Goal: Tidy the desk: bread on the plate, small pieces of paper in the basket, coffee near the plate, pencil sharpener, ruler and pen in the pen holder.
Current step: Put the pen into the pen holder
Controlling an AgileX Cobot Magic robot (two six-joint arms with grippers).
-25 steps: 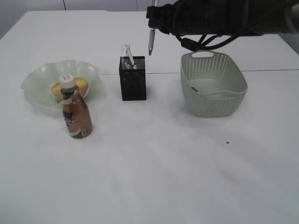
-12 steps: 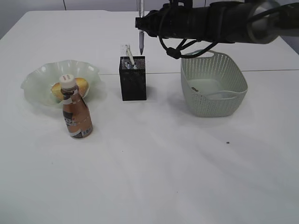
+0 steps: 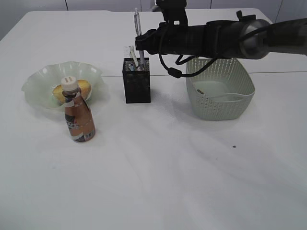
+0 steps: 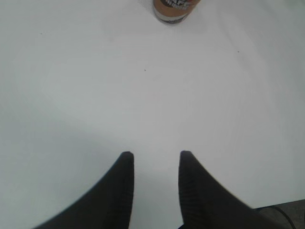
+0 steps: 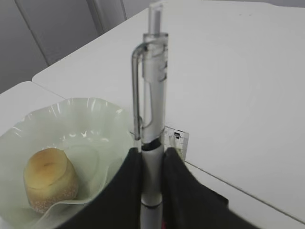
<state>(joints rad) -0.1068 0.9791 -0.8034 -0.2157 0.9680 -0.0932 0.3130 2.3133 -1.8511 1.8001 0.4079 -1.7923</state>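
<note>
Right gripper clamps the pen upright, tip seemingly inside the pen holder; left gripper hangs parted, empty.

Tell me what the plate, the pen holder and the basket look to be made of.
Plate: probably glass, perhaps clear plastic; pale green, translucent, glossy, ruffled rim.
Pen holder: seemingly metal mesh, matte black; its walls show a fine grid.
Basket: likely moulded plastic, matte grey-green; rows of regular holes, cut-out handle.
</note>
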